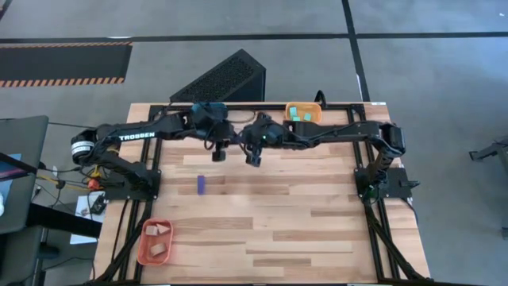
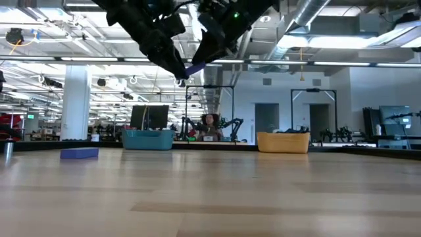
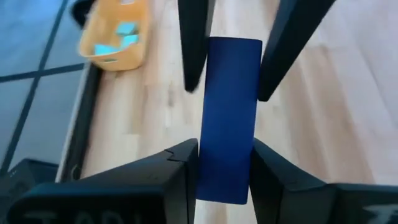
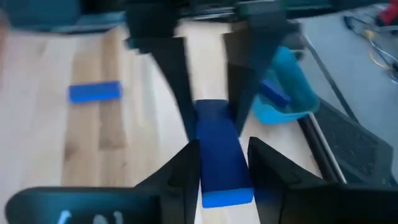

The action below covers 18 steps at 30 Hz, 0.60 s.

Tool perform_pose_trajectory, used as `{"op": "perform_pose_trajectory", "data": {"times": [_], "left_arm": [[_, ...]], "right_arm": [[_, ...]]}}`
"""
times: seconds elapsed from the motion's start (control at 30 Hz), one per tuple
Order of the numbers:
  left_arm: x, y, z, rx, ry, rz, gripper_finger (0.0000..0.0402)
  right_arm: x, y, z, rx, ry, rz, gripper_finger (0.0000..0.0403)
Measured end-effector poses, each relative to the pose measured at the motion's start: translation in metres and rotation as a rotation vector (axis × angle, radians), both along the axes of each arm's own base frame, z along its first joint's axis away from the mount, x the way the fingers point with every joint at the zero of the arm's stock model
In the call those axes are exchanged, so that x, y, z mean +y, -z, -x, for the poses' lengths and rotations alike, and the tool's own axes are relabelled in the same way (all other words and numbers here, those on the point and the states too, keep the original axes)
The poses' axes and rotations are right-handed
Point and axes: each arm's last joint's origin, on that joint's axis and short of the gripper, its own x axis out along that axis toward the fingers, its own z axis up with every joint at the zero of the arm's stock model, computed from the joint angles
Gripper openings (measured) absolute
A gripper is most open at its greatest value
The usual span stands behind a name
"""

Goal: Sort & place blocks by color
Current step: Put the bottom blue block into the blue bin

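Observation:
Both grippers meet above the table's far middle on one dark blue bar (image 3: 229, 112), held in the air between them. My left gripper (image 1: 218, 152) reaches in from the left and my right gripper (image 1: 254, 159) from the right. A second blue bar (image 1: 202, 184) lies flat on the wood nearer the camera. The yellow tray (image 1: 303, 113) holds cyan chunks. The orange tray (image 1: 155, 241) holds tan pieces. The teal tray (image 4: 287, 93) holds another blue bar. My left gripper pinches one end of the blue bar (image 3: 225, 177) between its two fingers (image 3: 186, 168), which lie along the bar. The bar is lifted clear of the table. My right gripper pinches the opposite end (image 4: 222, 168) between its fingers (image 4: 186, 171), also along the bar, from the table's right side.
The trays stand at the table's edges: yellow (image 2: 283, 141) and teal (image 2: 148, 138) at the far edge, orange at the near left corner. Bare wood lies across the middle and right. A dark slanted box (image 1: 222, 79) sits beyond the far edge.

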Motion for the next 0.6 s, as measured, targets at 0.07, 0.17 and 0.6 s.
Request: {"op": "perform_pose_trajectory", "data": {"times": [0.07, 0.17, 0.6], "left_arm": [[0.012, -0.001, 0.004, -0.009, -0.062, -0.015, 0.0075], [0.039, 0.0, 0.018, 0.053, -0.302, -0.118, 0.0075], [0.126, 0.036, 0.075, 0.215, -0.602, 0.024, 0.0089]], "right_arm": [[-0.008, -0.001, 0.0, -0.024, 0.061, -0.021, 0.0145], [-0.018, 0.001, 0.004, -0.016, 0.114, -0.066, 0.0177], [-0.003, 0.006, 0.004, 0.021, 0.111, -0.134, 0.022]]}}
